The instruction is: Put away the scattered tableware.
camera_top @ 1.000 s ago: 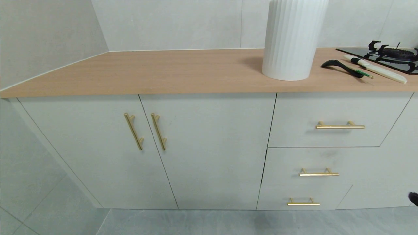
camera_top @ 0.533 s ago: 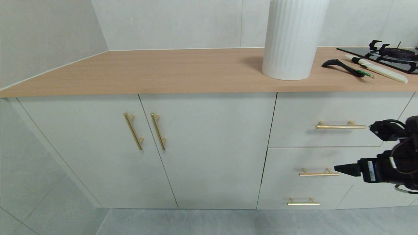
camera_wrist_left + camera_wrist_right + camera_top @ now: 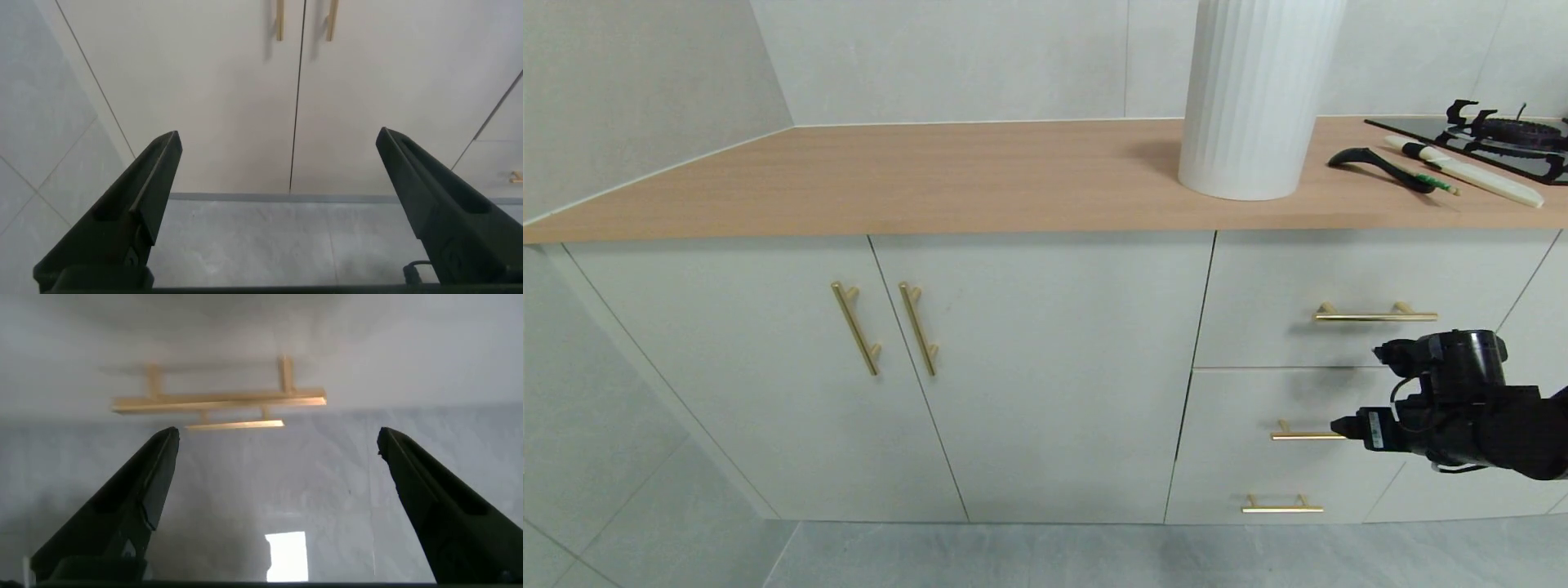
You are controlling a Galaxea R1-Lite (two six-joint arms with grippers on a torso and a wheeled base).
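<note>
Before the drawer handle (image 3: 1305, 435), right fingers (image 3: 122, 523) spread, tableware (image 3: 1380, 167) on counter (image 3: 931, 180) above, left fingers (image 3: 131, 212) spread

The right arm (image 3: 1515, 441) lies low and extends forward, with a rounded dark wrist (image 3: 1470, 351) sitting just above and behind the claw. At its end the right gripper (image 3: 275, 437) is spread wide. Its two black fingers (image 3: 122, 514) stand well apart, one on each side of the claw's midline, and each tapers to a tip ahead of the palm. In the head view this claw shows almost edge-on, so its roll is hard to judge; it looks roughly level. The left gripper (image 3: 278, 137) points forward, about level. Its fingers (image 3: 445, 204) are parted just as widely on either side of its midline, and the gap between them holds nothing.
</note>
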